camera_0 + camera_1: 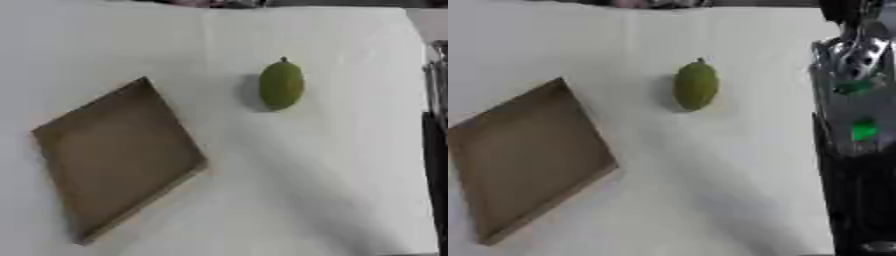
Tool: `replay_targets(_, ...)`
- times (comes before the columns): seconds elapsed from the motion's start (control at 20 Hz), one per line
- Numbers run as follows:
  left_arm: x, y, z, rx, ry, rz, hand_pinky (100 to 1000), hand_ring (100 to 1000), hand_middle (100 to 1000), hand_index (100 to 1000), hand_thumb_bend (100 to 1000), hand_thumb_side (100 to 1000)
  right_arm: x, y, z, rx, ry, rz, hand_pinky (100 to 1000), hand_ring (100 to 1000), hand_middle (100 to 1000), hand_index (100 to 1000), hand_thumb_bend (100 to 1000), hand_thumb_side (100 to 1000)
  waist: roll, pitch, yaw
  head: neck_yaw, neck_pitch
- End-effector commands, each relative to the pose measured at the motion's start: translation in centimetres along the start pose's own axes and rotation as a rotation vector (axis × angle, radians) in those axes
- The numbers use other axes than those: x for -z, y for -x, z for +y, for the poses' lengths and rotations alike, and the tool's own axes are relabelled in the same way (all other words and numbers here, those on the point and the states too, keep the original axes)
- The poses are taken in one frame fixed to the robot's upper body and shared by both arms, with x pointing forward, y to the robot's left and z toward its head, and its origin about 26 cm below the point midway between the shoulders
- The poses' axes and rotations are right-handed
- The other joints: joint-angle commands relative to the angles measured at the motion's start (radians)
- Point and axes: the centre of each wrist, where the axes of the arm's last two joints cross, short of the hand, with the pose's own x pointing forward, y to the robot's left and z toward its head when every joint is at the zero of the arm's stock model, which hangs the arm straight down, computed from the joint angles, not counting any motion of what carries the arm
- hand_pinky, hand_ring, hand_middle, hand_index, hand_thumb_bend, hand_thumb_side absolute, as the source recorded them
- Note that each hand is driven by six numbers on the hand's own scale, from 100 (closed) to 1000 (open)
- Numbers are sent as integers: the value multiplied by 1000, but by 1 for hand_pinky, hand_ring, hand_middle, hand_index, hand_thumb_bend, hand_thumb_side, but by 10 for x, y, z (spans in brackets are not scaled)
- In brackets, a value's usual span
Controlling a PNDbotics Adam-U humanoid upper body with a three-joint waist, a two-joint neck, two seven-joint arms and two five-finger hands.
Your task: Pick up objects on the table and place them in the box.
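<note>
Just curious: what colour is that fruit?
Green fruit, clearest in the left eye view.

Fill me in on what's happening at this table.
Nothing is being handled right now. A green fruit lies alone on the white table, right of and a little beyond a shallow brown box, which looks empty. Only the right robot hand shows; its arm, black and silver, rises along the right edge of the right eye view. The fruit has yet to go into the box.
</note>
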Motion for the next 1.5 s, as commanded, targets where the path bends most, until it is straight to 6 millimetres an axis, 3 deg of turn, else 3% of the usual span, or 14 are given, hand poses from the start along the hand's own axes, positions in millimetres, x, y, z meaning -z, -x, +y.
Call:
replay_targets(0.05, 9, -7, 0, -2, 20, -39, 585, 526, 508, 730, 100, 607, 6, -5, -4, -7, 4, -31, 730, 539, 638, 764, 100, 572, 3, -22, 2, 7, 10)
replay_targets(0.75, 13, -7, 3, 16, 2, -78, 592, 533, 515, 737, 100, 608, 14, -4, -13, -68, 37, -29, 762, 601, 685, 779, 100, 568, -4, -20, 15, 19, -8)
replay_targets(1.1, 15, -8, 8, 53, 3, -92, 592, 533, 515, 736, 100, 608, 23, -1, -39, -290, -99, 52, 791, 663, 741, 802, 100, 530, -16, -29, -2, 37, 5)
replay_targets(1.25, 14, -8, 8, 57, 3, -93, 592, 533, 515, 736, 100, 608, 24, -2, -40, -312, -114, 65, 791, 663, 741, 802, 100, 530, -17, -30, -3, 39, 6)
replay_targets(1.3, 15, -8, 11, 69, 9, -97, 591, 533, 515, 736, 100, 606, 22, 1, -40, -328, -135, 78, 814, 727, 789, 832, 100, 529, -25, -30, -12, 52, 9)
replay_targets(1.5, 13, -8, 21, 122, 24, -102, 589, 532, 515, 738, 100, 603, 9, 6, -36, -428, -292, 116, 831, 768, 820, 852, 100, 477, -37, -30, -37, 79, 13)
